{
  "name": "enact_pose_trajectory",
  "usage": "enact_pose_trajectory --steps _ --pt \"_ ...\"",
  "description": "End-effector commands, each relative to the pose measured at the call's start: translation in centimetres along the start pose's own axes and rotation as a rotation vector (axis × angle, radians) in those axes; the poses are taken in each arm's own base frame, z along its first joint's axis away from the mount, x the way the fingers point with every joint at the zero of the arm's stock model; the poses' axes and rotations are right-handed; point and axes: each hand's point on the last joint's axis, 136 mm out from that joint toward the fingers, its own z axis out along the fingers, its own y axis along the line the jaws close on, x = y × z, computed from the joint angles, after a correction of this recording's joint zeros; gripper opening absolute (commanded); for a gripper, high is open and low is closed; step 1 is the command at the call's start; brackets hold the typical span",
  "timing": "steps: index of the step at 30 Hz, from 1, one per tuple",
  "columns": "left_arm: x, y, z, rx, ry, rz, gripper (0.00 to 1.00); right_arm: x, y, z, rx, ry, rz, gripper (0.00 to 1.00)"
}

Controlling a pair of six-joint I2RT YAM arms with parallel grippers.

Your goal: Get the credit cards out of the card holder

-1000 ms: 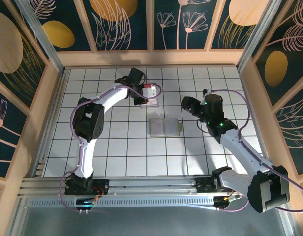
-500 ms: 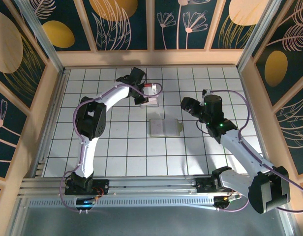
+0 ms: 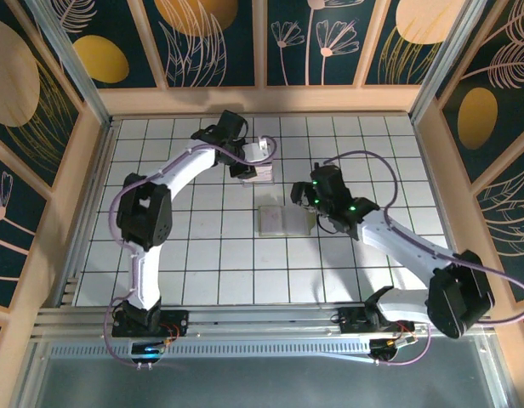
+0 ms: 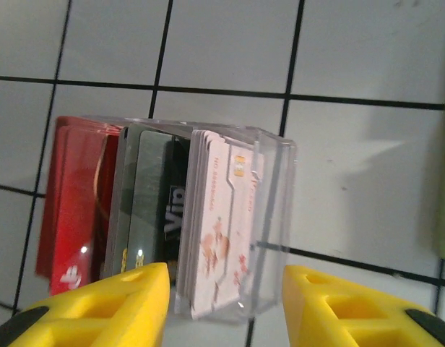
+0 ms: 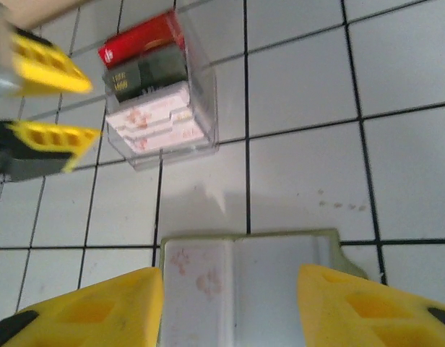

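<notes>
The card holder (image 3: pixel 279 221) lies open and flat at mid-table, pale inside with an olive-green rim (image 5: pixel 331 235). Its left side shows a white-pink card. My right gripper (image 5: pixel 230 311) hovers open over it, one yellow finger past each side; in the top view it (image 3: pixel 303 197) is at the holder's far right corner. The credit cards (image 4: pixel 208 217), red, dark and white-pink, stand on edge in a clear box (image 4: pixel 273 217). My left gripper (image 4: pixel 222 307) is open around the box's near end, gripping nothing. From above it (image 3: pixel 247 164) is just left of the box (image 3: pixel 264 172).
The white tiled table (image 3: pixel 211 255) is ringed by wooden walls (image 3: pixel 262 100). In the right wrist view the clear box (image 5: pixel 201 108) sits about one tile beyond the holder, with the left gripper's yellow fingers (image 5: pixel 49 69) at its left.
The left gripper has opened at the box. The right arm has swung left and down over the card holder, and its jaws have narrowed.
</notes>
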Motion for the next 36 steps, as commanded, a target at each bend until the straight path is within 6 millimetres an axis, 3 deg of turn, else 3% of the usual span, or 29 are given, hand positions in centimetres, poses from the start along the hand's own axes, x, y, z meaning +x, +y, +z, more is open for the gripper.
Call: enact_pose_trajectory --steps 1,6,10,13,17,23,36 --pt "-2.7 0.4 -4.9 -0.1 -0.136 -0.03 0.47 1.8 0.4 1.1 0.063 0.062 -0.049 0.48" --pt "-2.9 0.3 -10.1 -0.314 -0.271 -0.168 0.63 4.7 2.1 3.2 0.087 0.164 -0.083 0.44" --pt "-1.9 0.3 -13.5 -0.465 -0.379 -0.35 0.85 6.9 3.2 4.9 0.118 0.237 -0.131 0.43" --pt "-0.2 0.3 -15.0 -0.556 -0.427 -0.504 0.98 7.9 3.5 5.8 0.159 0.268 -0.179 0.43" --pt "2.7 0.7 -16.0 -0.68 -0.439 -0.7 0.99 8.9 4.2 6.5 0.161 0.291 -0.213 0.45" --pt "6.4 1.0 -16.3 -0.808 -0.387 -0.893 0.99 10.3 3.8 7.2 0.205 0.322 -0.241 0.58" --pt "7.6 1.7 -16.2 -0.87 -0.368 -0.958 0.99 12.0 3.5 8.7 0.227 0.369 -0.283 0.62"
